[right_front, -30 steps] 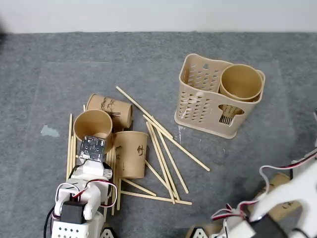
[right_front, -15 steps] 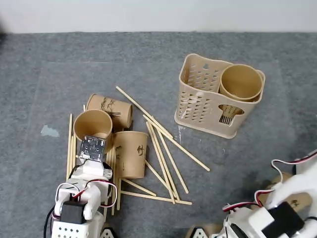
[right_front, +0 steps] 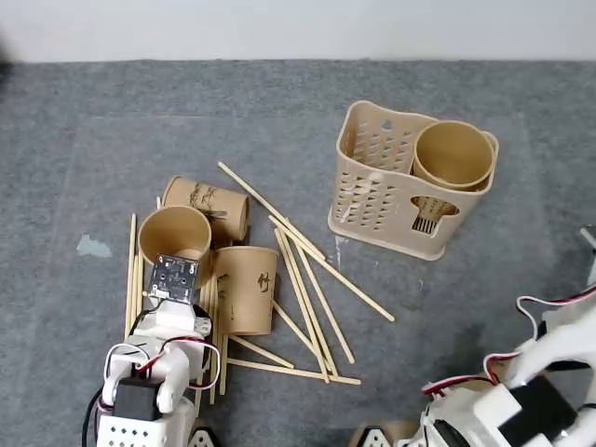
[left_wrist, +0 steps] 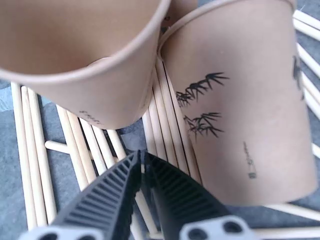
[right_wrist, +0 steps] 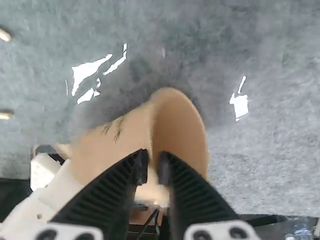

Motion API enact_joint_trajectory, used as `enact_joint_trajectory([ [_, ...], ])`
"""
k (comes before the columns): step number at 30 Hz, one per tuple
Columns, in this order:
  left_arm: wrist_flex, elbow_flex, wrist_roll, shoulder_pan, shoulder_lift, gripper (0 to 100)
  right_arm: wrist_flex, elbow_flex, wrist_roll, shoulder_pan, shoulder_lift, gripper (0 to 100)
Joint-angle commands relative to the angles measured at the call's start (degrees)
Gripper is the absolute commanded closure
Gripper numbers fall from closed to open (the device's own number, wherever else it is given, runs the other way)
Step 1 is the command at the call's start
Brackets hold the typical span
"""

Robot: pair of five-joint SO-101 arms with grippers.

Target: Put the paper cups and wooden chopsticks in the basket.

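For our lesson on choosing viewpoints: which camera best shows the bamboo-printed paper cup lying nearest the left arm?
The high view: the lying cup shows whole there, among scattered chopsticks and beside an upright cup. The left wrist view gives its bamboo-printed side close up, cropped by the frame.

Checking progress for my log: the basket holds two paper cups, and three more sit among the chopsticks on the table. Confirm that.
Wrong on the count: the basket holds one paper cup, not two, as the high view shows. Three more cups do sit among the chopsticks on the table.
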Motion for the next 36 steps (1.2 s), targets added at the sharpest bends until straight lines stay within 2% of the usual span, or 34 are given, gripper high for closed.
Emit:
enact_joint_trajectory([
  [1, 0.2, -1.1, -0.4, -0.3, -0.6, 99, 2.5, -3.3, 2.3, 0.7, -0.7, 98.8],
  [11, 0.2, -1.1, -0.4, -0.3, -0.6, 99, 2.5, -7.8, 2.4, -0.7, -0.7, 99.1],
  [22, 0.2, -1.1, -0.4, -0.3, -0.6, 99, 2.5, -22.9, 2.5, -8.1, -2.6, 99.1],
  [30, 0.2, -1.1, -0.4, -0.3, -0.6, 99, 2.2, -23.6, 2.0, -14.9, -19.2, 99.1],
  [36, 0.2, -1.1, -0.4, -0.3, -0.6, 99, 0.1, -23.6, 0.4, -23.9, -33.8, 99.1],
])
